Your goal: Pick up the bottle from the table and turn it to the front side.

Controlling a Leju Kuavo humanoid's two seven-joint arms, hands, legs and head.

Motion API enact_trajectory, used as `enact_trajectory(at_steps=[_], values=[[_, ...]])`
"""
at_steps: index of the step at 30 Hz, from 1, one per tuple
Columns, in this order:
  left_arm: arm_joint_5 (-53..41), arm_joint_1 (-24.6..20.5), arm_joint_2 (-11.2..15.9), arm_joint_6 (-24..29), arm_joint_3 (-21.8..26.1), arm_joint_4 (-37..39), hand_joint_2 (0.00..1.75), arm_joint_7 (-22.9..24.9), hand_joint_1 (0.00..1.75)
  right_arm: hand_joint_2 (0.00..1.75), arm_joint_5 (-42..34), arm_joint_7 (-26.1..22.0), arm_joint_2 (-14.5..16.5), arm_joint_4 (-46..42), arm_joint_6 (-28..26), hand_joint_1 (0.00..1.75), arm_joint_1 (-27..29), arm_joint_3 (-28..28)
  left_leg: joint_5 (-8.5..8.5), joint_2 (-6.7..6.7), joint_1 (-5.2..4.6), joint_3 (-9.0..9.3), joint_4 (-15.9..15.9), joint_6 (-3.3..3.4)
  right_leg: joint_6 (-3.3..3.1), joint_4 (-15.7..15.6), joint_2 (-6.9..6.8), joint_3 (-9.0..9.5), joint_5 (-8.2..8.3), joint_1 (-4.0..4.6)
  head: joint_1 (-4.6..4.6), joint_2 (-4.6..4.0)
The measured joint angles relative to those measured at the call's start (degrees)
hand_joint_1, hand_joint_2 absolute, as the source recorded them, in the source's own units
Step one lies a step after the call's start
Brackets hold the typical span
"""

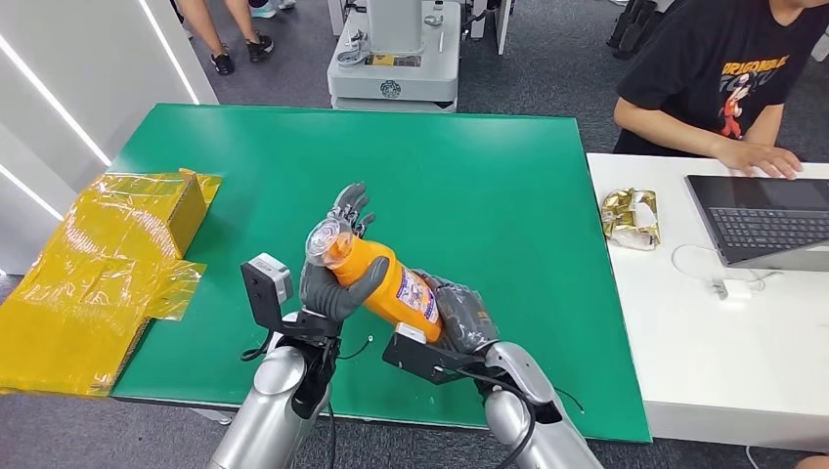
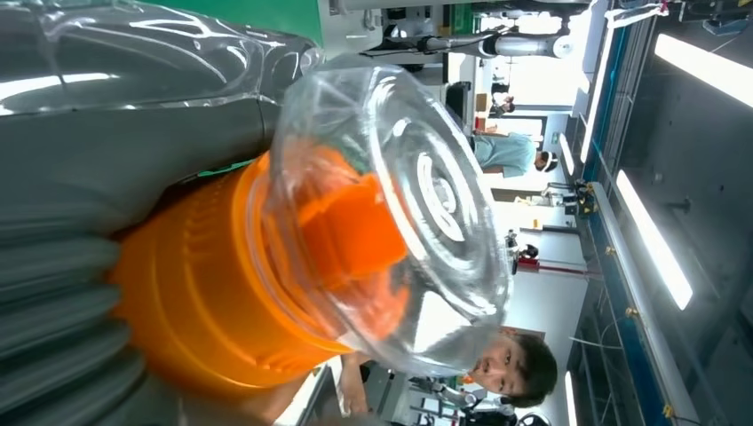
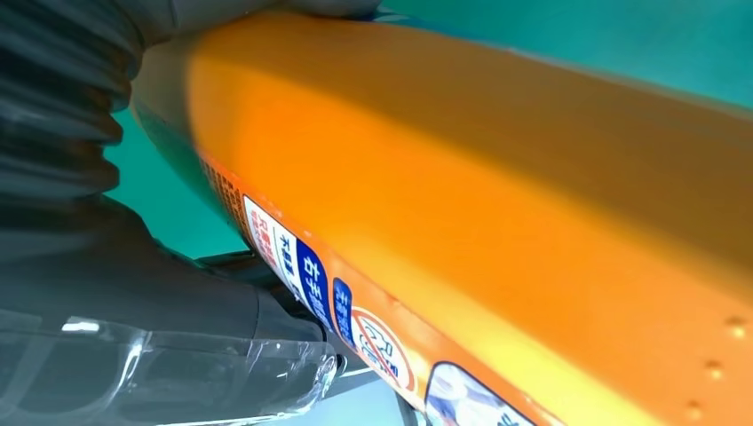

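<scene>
An orange bottle (image 1: 386, 281) with a clear cap (image 1: 327, 239) is held tilted above the green table (image 1: 489, 176), cap pointing up and away from me. My left hand (image 1: 337, 278) grips its upper body just below the cap. My right hand (image 1: 459, 315) holds its lower end, the label (image 1: 418, 296) facing up. In the left wrist view the clear cap (image 2: 400, 213) and orange neck (image 2: 204, 293) sit right against the grey hand (image 2: 80, 177). The right wrist view is close on the bottle's orange side (image 3: 497, 177) with the label strip (image 3: 328, 297) beside the hand (image 3: 115, 284).
A crumpled yellow box (image 1: 108, 259) lies at the table's left edge. To the right stands a white desk (image 1: 684, 342) with a gold foil packet (image 1: 631, 217) and a laptop (image 1: 767, 220), where a seated person (image 1: 728, 78) types. A grey machine base (image 1: 396, 59) stands beyond the table.
</scene>
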Motion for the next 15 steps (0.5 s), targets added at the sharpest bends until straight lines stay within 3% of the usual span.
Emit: enact_trajectory(at_steps=[15], values=[[0.27,-0.07,-0.25,-0.11,-0.81,-0.02,1.75,1.39,1.75,1.75,1.73,0.73,-0.04,-3.33,-3.59,1.75,3.24,-1.37,-0.01,0.0,0.0,-0.01,0.0,0.0,0.0,0.0,0.0,0.0,0.0,0.0,-0.01,0.0]])
